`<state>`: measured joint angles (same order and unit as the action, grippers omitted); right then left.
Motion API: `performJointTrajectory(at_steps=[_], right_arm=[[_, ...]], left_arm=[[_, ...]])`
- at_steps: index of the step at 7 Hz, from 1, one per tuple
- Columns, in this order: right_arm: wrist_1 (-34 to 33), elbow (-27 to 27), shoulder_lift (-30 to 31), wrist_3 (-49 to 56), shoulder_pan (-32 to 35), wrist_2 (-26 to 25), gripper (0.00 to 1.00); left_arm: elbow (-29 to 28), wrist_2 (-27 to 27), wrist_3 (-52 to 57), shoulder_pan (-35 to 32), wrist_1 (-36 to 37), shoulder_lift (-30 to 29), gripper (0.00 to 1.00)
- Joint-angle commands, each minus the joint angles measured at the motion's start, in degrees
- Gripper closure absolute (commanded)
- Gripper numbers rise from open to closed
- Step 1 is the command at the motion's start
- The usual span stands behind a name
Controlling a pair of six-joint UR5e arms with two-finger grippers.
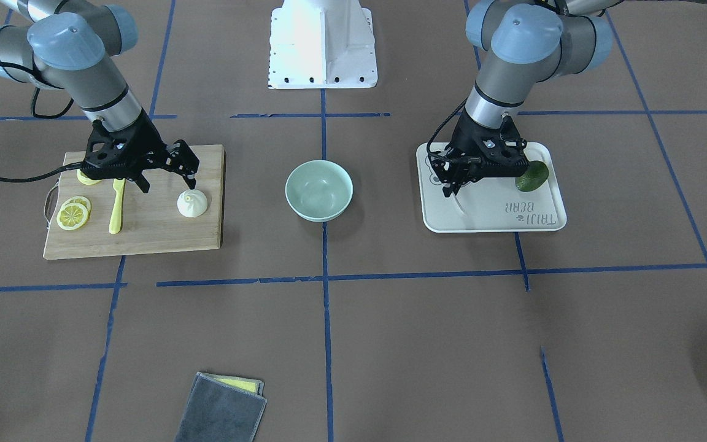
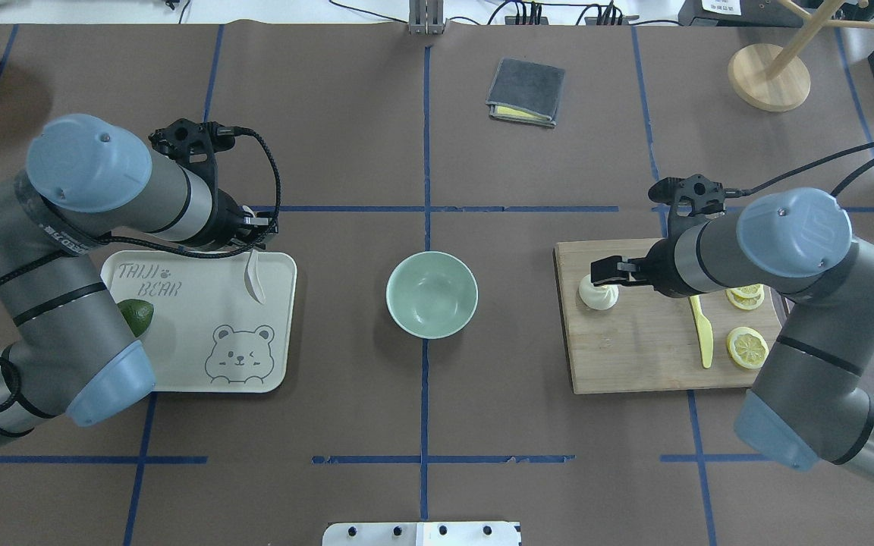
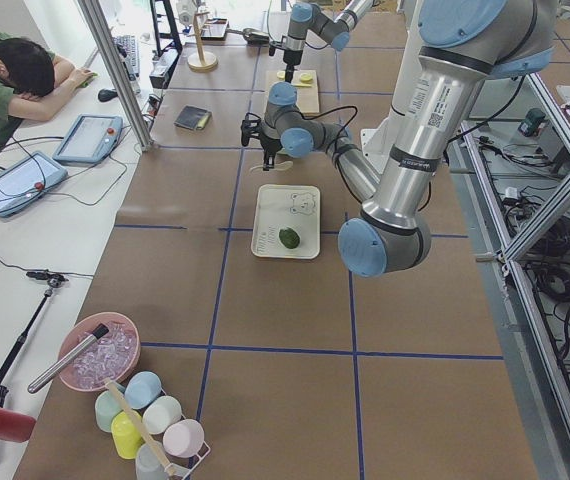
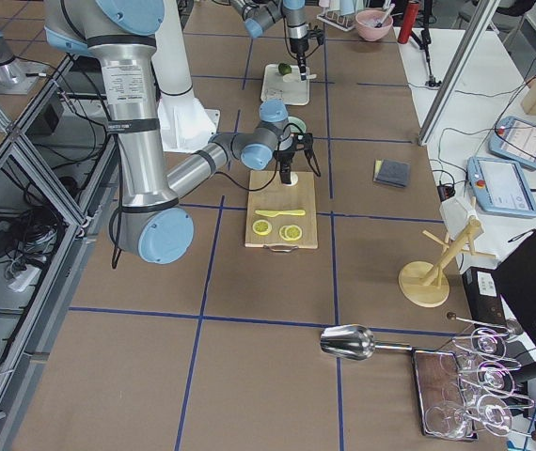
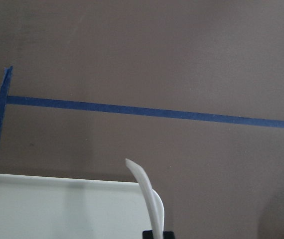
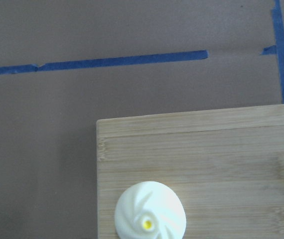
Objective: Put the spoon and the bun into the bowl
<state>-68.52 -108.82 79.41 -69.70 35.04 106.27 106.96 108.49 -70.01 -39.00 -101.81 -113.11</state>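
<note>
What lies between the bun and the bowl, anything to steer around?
Nothing visible. The bun sits on the cutting board, near its edge facing the bowl; only bare brown table lies between them. The yellow knife and lemon slices are on the bun's other side.

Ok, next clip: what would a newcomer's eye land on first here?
The empty mint-green bowl sits dead centre on the brown table. On the robot's right, the open right tool hangs just over the white bun on the wooden board. On its left, the left tool looks closed on the spoon at the white tray.
</note>
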Motion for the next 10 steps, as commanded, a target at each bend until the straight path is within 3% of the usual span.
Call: performJointTrajectory(at_steps=[1, 4, 6, 7, 8, 9, 10], right_arm=[[-7.20, 0.89, -4.24, 0.00, -1.99, -1.15, 0.00], [-7.32, 3.96, -5.22, 0.88, -2.43, -3.08, 0.02], [-7.15, 6.07, -6.10, 0.97, -2.35, -3.88, 0.10], [-7.15, 5.99, -6.11, 0.97, -2.26, -3.79, 0.29], [-7.15, 5.81, -6.11, 0.97, -2.26, -3.70, 0.64], [-7.15, 5.72, -6.02, 1.05, -2.17, -3.70, 0.90], [-7.15, 5.46, -6.02, 1.14, -1.74, -3.44, 1.00]], left_arm=[[0.00, 0.15, -0.04, -0.11, -0.14, -0.09, 1.00], [-0.70, 0.15, -0.04, -0.11, -0.58, 0.08, 1.00], [-0.70, 0.15, -0.04, -0.11, -0.67, 0.08, 1.00], [-0.70, 0.15, -0.04, -0.11, -0.67, 0.08, 1.00], [-0.79, 0.15, -0.56, -0.02, -0.67, 0.00, 1.00], [-1.31, 0.06, -3.96, 0.24, -0.85, -0.87, 1.00], [-3.14, 0.06, -7.04, 0.42, -0.76, -3.67, 1.00]])
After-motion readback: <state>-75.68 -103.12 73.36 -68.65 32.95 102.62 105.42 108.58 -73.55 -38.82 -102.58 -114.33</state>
